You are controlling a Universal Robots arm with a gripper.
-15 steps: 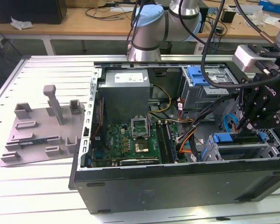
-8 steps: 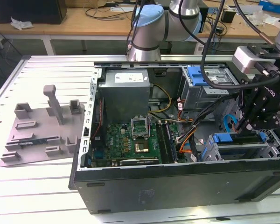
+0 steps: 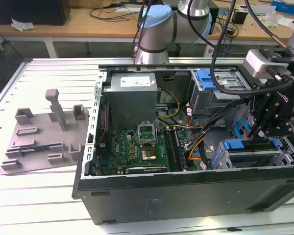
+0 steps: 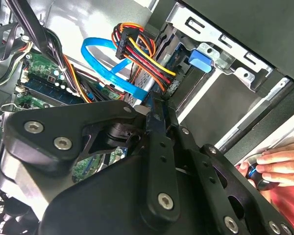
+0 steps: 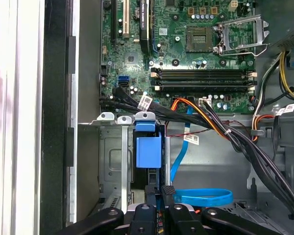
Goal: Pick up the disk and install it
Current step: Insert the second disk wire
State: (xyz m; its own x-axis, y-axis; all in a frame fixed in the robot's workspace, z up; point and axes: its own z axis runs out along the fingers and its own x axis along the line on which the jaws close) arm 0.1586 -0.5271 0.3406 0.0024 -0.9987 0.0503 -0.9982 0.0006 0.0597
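Note:
The disk (image 5: pixel 148 147) stands on edge in a slot of the grey drive cage (image 5: pixel 112 156), and its blue carrier tab faces the motherboard. In the exterior view the same blue tab (image 3: pixel 233 145) shows in the cage at the case's near right corner. My gripper (image 5: pixel 160 192) hangs over the disk's other end with its fingers nearly together, tips down at the slot. In the second wrist view the black fingers nearly meet at the gripper tip (image 4: pixel 153 105). A bunch of red, yellow and orange power wires ends in a black plug right beside the tips. I cannot tell whether anything is pinched.
The open computer case (image 3: pixel 186 196) lies on a slatted table, with the motherboard (image 3: pixel 137 147) and power supply (image 3: pixel 132 93) inside. A second cage carries a blue bracket (image 3: pixel 208 81). A cable bundle (image 4: pixel 147 58) crosses near the gripper. A grey fixture plate (image 3: pixel 44 137) lies outside. A hand (image 4: pixel 279 164) rests nearby.

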